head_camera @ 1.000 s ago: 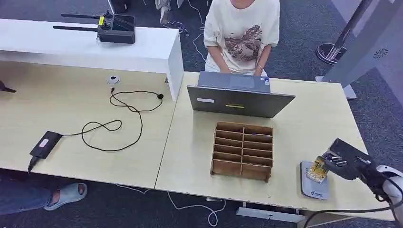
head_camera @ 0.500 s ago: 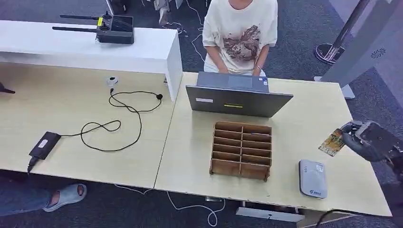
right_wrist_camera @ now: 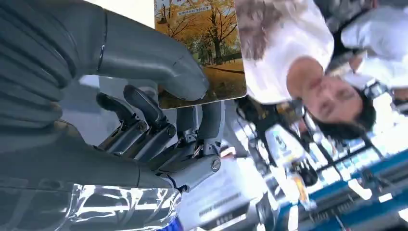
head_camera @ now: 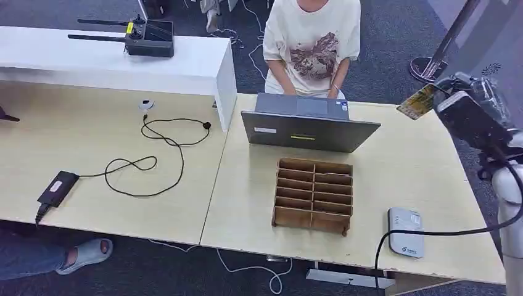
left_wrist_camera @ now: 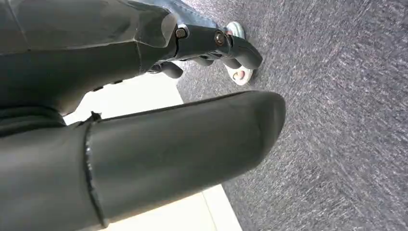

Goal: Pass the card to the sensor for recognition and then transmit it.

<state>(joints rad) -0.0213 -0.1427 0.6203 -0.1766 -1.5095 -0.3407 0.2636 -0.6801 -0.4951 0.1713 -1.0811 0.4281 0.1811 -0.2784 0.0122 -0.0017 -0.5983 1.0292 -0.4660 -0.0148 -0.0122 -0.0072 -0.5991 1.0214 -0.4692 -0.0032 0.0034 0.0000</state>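
right robot hand [head_camera: 472, 111] | pinches card [head_camera: 418, 101] | card text unreadable

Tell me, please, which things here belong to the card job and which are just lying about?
Job:
card, held in the right hand
sensor on the table
person seated behind the laptop, likely the receiver

Lying about:
laptop
wooden organiser
black cable with its adapter
antenna box on the white shelf
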